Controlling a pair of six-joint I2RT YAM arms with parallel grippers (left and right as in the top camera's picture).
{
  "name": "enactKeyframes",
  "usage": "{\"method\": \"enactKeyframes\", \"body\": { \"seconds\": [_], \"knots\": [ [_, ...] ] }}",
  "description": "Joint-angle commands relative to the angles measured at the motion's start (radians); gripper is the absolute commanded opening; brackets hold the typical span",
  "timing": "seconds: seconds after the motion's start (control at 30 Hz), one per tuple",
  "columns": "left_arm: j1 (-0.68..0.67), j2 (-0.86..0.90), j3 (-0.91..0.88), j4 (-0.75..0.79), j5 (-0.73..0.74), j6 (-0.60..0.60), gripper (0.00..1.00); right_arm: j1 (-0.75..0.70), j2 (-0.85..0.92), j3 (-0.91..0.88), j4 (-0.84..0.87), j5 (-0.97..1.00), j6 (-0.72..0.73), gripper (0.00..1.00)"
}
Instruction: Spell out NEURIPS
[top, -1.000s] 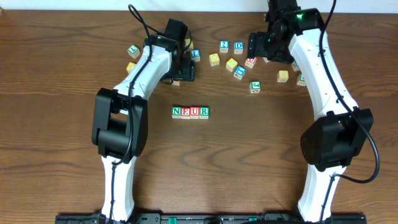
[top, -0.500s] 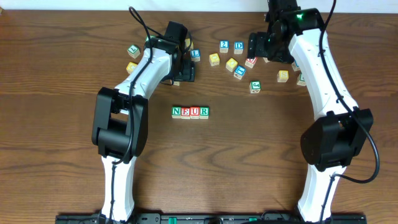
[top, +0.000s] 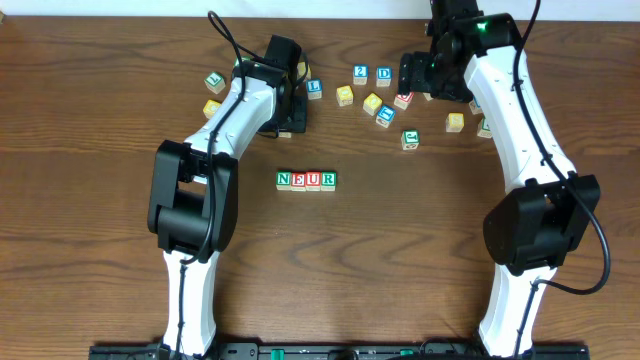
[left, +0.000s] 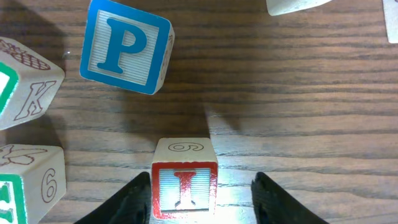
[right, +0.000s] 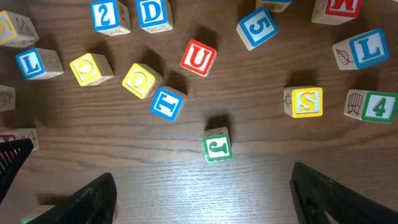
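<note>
Red-lettered wooden I cube (left: 185, 190) stands on the brown wooden table (left: 298, 112) between the fingers of the left gripper (left: 201, 182). The jaws are partly apart and straddle it. The nine o'clock finger (left: 138, 200) sits at the cube's side, touching or nearly so, while the three o'clock finger (left: 273, 200) stands clear, with bare wood between. The cube is not clamped. At eleven o'clock from it lies the blue-lettered wooden P cube (left: 126, 45), turned askew.

Seen from overhead, the row of four wooden cubes reading N, E, U, R (top: 306, 180) lies mid-table, with the left gripper at twelve o'clock from it.

The right gripper (right: 202, 177) hovers with its jaws wide apart, gripping no cube. The yellow-faced wooden S cube (right: 306, 101) sits at two o'clock from it, untouched.
</note>
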Motion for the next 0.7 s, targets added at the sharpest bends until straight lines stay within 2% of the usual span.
{"method": "enactKeyframes", "body": {
  "seconds": [0.0, 0.1, 0.37, 0.67],
  "knots": [
    [-0.001, 0.019, -0.017, -0.006, -0.002, 0.000, 0.48, -0.004, 0.008, 0.011, -0.005, 0.012, -0.011, 0.85],
    [-0.002, 0.019, -0.020, -0.006, -0.002, 0.000, 0.40, -0.004, 0.008, 0.011, -0.005, 0.013, -0.011, 0.85],
    [-0.009, 0.019, -0.019, -0.018, -0.002, -0.001, 0.39, -0.004, 0.008, 0.011, -0.008, 0.013, -0.011, 0.85],
    [-0.081, 0.019, -0.019, -0.021, -0.002, 0.000, 0.39, -0.004, 0.008, 0.011, -0.008, 0.013, -0.012, 0.85]
  ]
}}
